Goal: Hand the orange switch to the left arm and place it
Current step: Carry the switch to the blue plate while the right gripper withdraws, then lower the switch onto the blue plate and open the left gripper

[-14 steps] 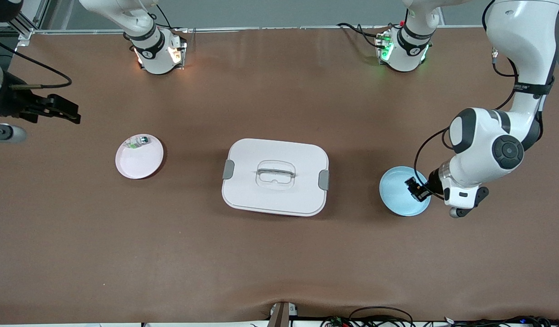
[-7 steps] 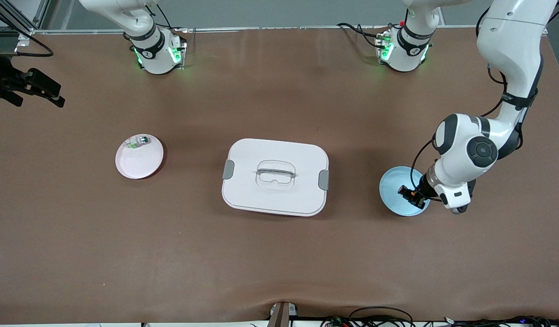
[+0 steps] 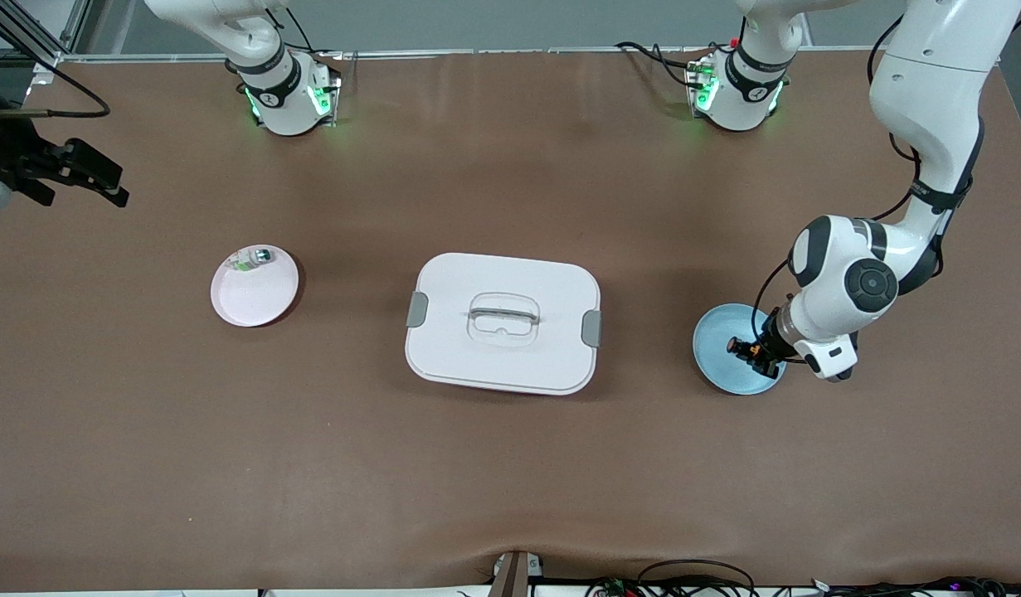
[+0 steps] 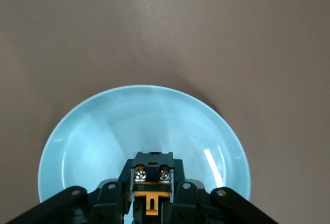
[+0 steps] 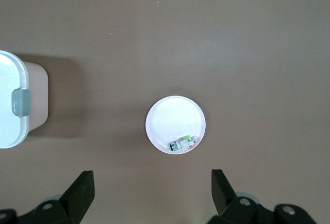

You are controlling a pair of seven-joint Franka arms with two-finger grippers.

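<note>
On the brown desk [image 3: 510,464], the left end effector [image 3: 751,350] has come lower over the blue plate [image 3: 721,365], pinching the orange switch [image 4: 151,182], while the right end effector [image 3: 91,174] waits spread, well apart from the box [image 3: 503,322].

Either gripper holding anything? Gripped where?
Left gripper pinches the small black-and-orange switch by its sides, over the round blue plate. Right gripper is open, empty.
</note>
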